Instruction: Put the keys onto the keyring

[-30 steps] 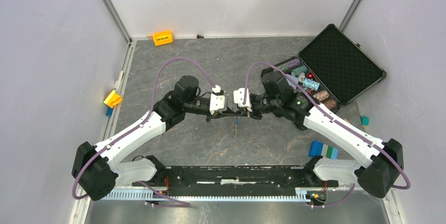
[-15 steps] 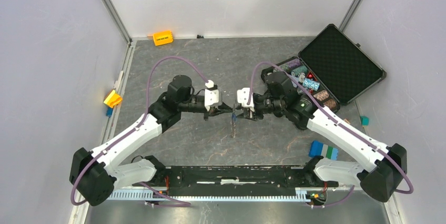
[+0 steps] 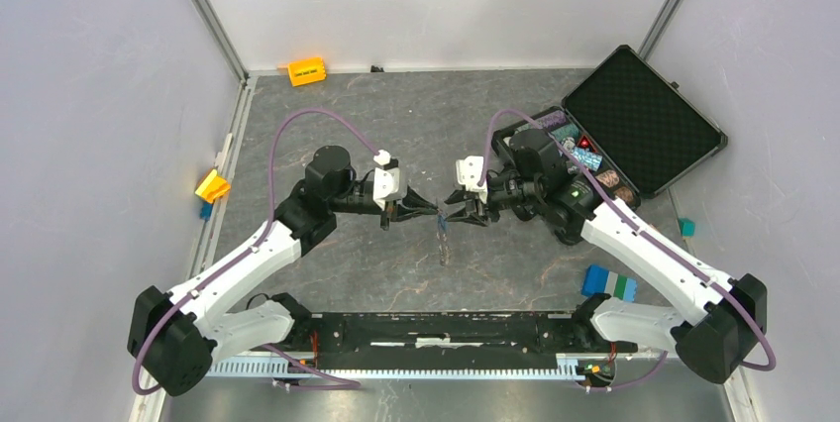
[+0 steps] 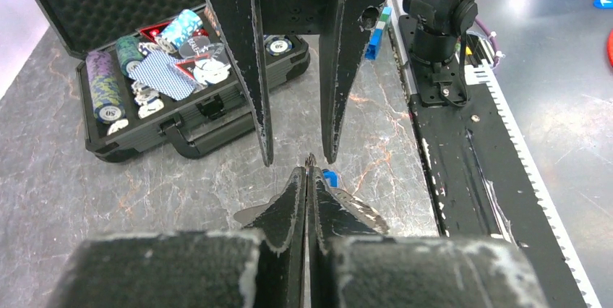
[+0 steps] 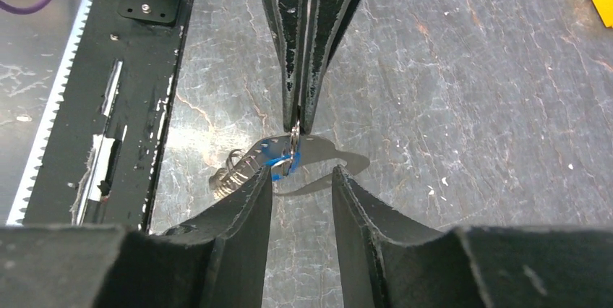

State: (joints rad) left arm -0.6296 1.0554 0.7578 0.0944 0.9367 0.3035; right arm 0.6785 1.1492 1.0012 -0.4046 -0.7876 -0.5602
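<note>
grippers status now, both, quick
left gripper: closed, holding the keyring
right gripper: open, holding nothing

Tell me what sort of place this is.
Likely a robotics lab test cell: a stone-patterned table boxed in by plain white panels on metal posts, two arms bolted to its near edge, and stray props like an open poker chip case and an orange block.
</note>
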